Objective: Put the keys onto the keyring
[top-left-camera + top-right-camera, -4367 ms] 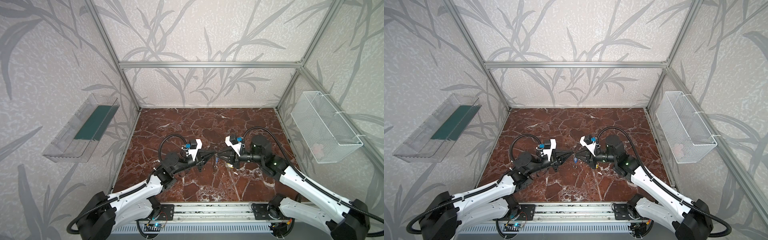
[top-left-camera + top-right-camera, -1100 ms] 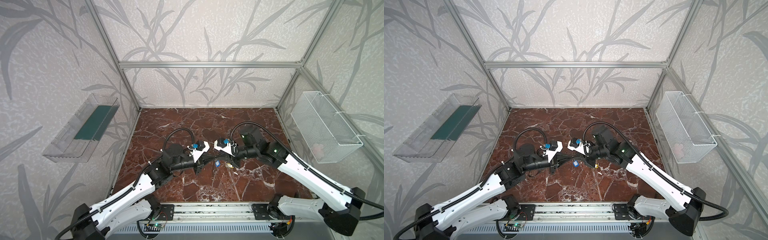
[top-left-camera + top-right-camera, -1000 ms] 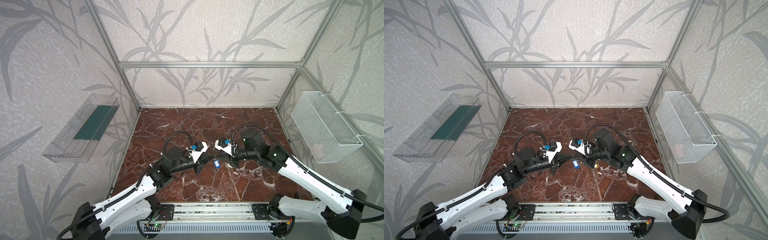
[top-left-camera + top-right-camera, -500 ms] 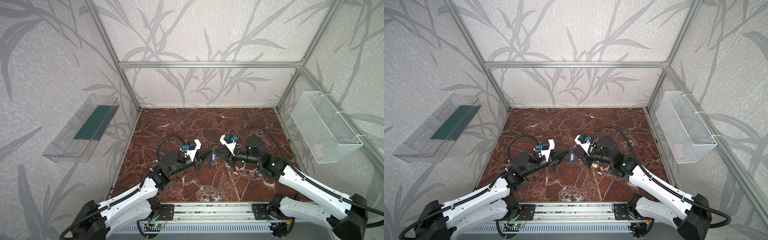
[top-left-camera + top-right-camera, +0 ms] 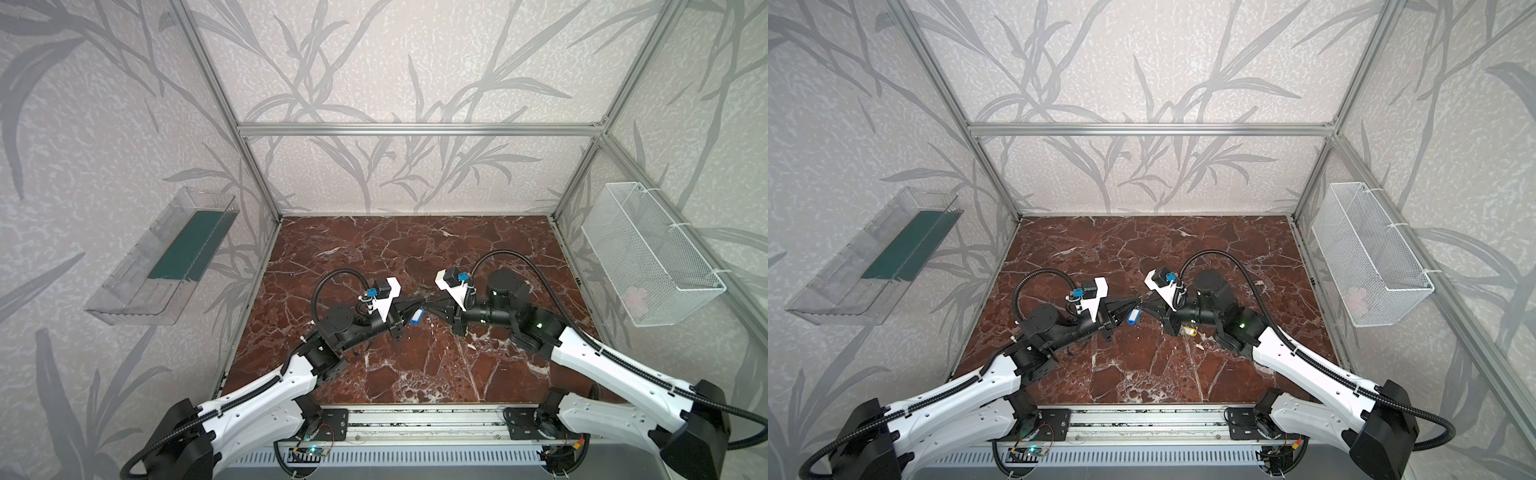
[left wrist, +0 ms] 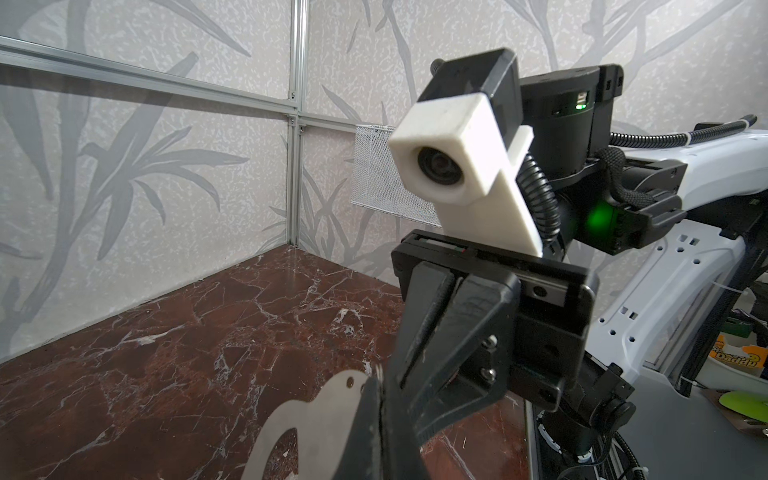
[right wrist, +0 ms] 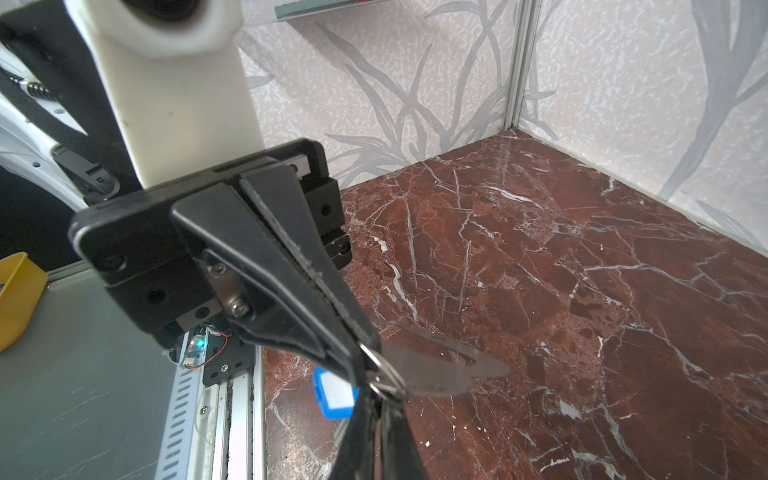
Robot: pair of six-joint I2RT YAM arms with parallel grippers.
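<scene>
The left gripper (image 7: 368,351) is clamped shut on the edge of the keyring (image 6: 320,411), holding the flat plate in the air above the marble floor (image 5: 415,257). The blue key (image 7: 332,395) hangs just under the gripper tips by its small metal ring, which sits at the plate's edge. The right gripper (image 6: 384,374) meets the left tip to tip. As far as the right wrist view shows, its jaws are closed narrow on that small ring. The yellow key (image 5: 1188,331) lies low beneath the right gripper, apart from the plate, and appears to be untouched.

The step looks like working the blue key's ring through one of the plate's small holes. To do it well, the left should probably keep the plate dead still. The right should probably turn the ring in small moves and let go only once the ring hangs freely.

A second ago both grippers pointed more steeply down. Now they are held more level. The blue key hangs closer to the left gripper.
</scene>
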